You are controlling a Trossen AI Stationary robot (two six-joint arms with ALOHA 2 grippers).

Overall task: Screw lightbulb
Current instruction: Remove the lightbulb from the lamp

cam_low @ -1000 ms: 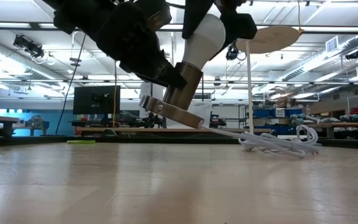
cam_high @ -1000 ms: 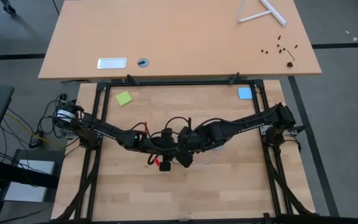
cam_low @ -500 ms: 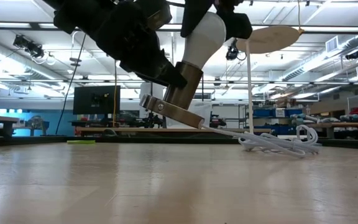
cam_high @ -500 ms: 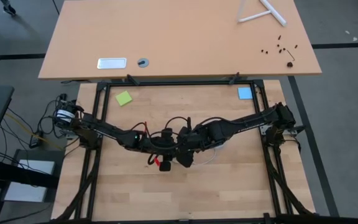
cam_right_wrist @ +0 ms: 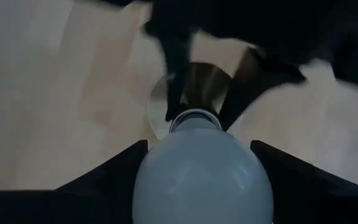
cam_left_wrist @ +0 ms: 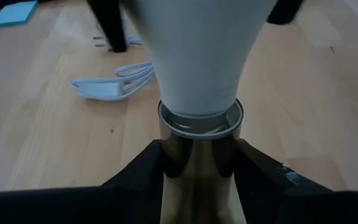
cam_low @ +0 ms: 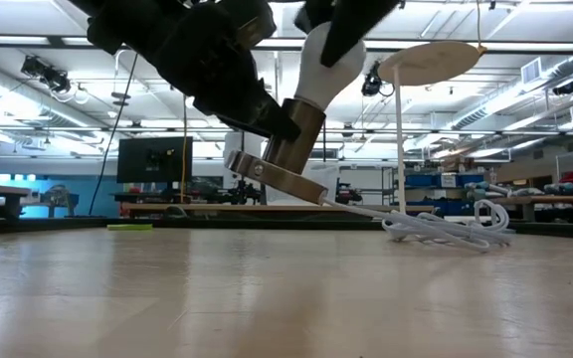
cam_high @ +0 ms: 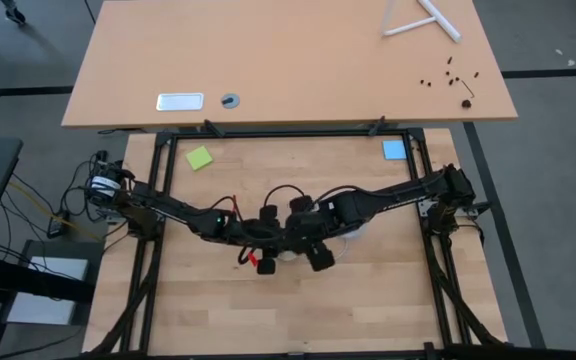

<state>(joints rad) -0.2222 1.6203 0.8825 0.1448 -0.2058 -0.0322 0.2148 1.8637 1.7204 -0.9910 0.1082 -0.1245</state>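
Observation:
The white frosted lightbulb (cam_low: 321, 65) stands with its narrow end in a metal socket (cam_low: 291, 139), which has a round disc base (cam_low: 275, 176). Both are tilted and lifted off the table near its middle. My left gripper (cam_left_wrist: 197, 165) is shut on the socket's cylinder. My right gripper (cam_right_wrist: 201, 152) comes from above and is closing around the bulb (cam_right_wrist: 201, 183). In the high view the two grippers meet at the table's middle: left (cam_high: 268, 238), right (cam_high: 306, 245). The socket's white cord (cam_low: 446, 224) lies coiled on the table. My left gripper pinches the socket's metal cylinder (cam_left_wrist: 197, 146) just below its rim, one finger (cam_left_wrist: 148, 165) on each side. It comes slanting down from the table's left. The socket hangs clear of the table, tilted, its cord trailing down to the tabletop. My right gripper has the bulb's wide round end (cam_right_wrist: 151, 162) between its two fingers (cam_right_wrist: 114, 168), one on each side. It comes slanting down from above, pointing along the bulb. The bulb stands tilted in the socket, clear of the table.
A green note (cam_high: 199, 158) lies at the far left of the table and a blue note (cam_high: 394, 150) at the far right. The coiled cord (cam_left_wrist: 114, 84) lies right of the grippers. A second tabletop (cam_high: 288, 60) stands beyond the far edge.
My right gripper has rolled about the line it points along, around the bulb, so its fingers stand differently at the bulb's sides. In the high view its wrist has swung toward the table's right. The socket and my left gripper have kept still.

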